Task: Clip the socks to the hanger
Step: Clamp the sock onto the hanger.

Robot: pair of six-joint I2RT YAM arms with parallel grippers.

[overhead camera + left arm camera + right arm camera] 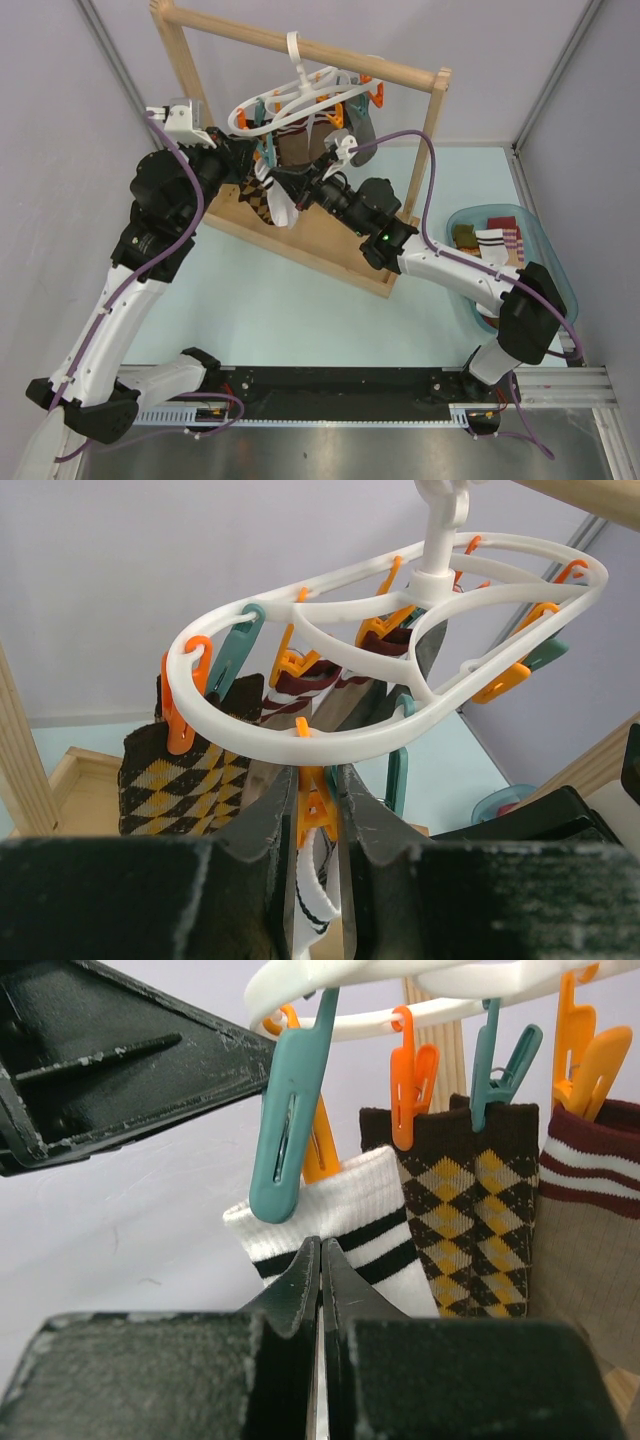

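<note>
The white hanger (300,92) hangs by its hook from the wooden rack's top bar. My left gripper (316,776) is shut on an orange clip (316,808) on the hanger's near ring (330,738), squeezing it. Under that clip hangs the white sock with dark stripes (312,885). My right gripper (321,1245) is shut on this white striped sock (345,1200) just below its cuff, beside a teal clip (285,1130). A brown argyle sock (470,1220) and a tan sock with maroon stripes (590,1240) hang clipped behind it. In the top view both grippers (262,165) (287,190) meet under the hanger.
The tall wooden rack frame (300,45) stands on its wooden base (320,245) at the back. A clear blue bin (548,245) at the right holds several more socks (490,240). Grey walls close in the left, back and right.
</note>
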